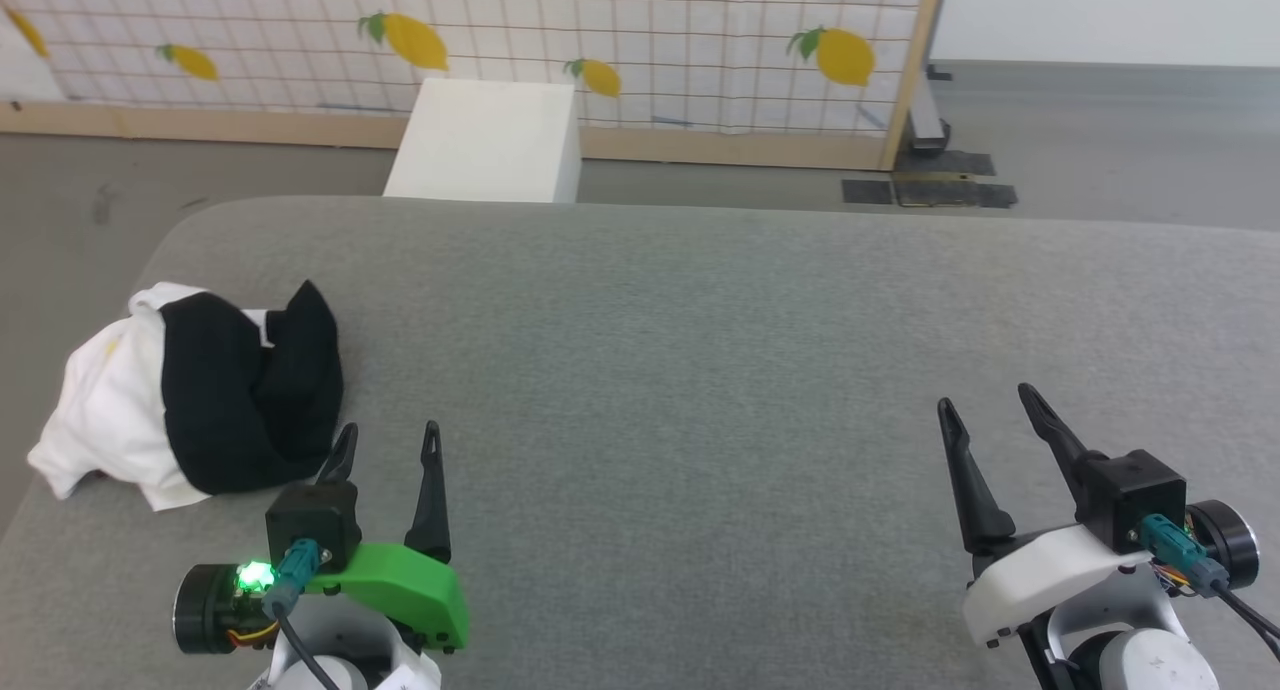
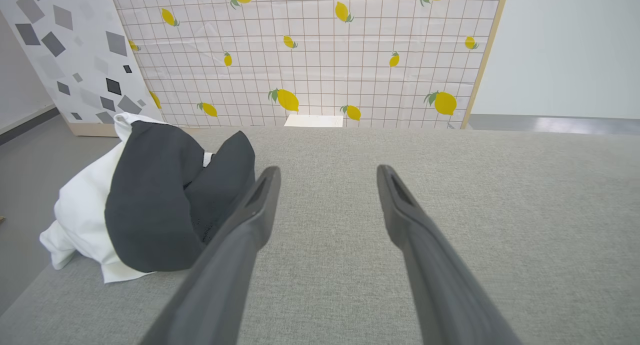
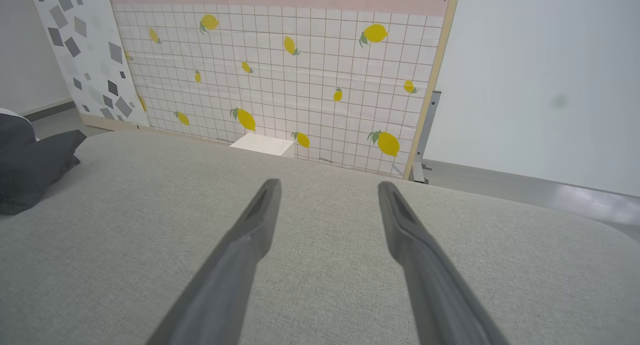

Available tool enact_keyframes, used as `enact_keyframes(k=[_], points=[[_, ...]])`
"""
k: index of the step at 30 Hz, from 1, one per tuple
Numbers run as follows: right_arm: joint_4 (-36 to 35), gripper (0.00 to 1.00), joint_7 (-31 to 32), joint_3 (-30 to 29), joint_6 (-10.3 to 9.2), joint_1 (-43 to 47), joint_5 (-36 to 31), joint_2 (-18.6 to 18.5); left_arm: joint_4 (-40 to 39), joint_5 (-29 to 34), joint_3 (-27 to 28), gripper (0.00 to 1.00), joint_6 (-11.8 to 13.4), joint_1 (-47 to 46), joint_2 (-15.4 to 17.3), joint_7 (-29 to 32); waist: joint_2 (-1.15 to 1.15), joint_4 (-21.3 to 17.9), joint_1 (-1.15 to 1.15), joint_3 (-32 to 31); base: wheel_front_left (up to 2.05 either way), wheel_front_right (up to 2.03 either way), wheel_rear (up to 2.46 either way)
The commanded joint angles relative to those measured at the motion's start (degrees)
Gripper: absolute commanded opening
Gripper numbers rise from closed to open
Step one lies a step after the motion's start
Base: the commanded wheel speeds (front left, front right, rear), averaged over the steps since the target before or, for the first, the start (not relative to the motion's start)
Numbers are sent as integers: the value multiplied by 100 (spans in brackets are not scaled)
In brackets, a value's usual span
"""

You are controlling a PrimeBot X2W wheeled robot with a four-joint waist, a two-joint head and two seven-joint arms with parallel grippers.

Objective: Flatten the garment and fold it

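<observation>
Head view showed the left gripper (image 1: 389,430) with its jaws spread and empty. The crumpled garment (image 1: 200,400) lay just beyond and to the left of them, near the left edge of the grey padded surface (image 1: 700,370). The right gripper (image 1: 984,397), jaws likewise released, sat well apart to the right, so the left one was clearly nearer.

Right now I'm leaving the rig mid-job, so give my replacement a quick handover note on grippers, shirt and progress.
Left gripper: open, empty, beside the raglan shirt; whether it touches is unclear.
Right gripper: open, empty, over the grey cushion, far right.
The raglan shirt: crumpled heap at the grey cushion's left edge.
Done: nothing. Left: flatten, then fold.
</observation>
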Motion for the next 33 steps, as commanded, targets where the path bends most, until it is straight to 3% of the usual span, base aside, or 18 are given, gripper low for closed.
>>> enact_keyframes(k=[1,33], points=[[22,100,-55,26,-2,-52,40,2,34,-64,-20,100,48,-101,9,-54,10,132,0,4,0,0,0],[96,100,-232,292,-4,-108,54,3,100,-359,-55,100,288,-39,42,-431,22,1364,0,15,-2,-2,-2]])
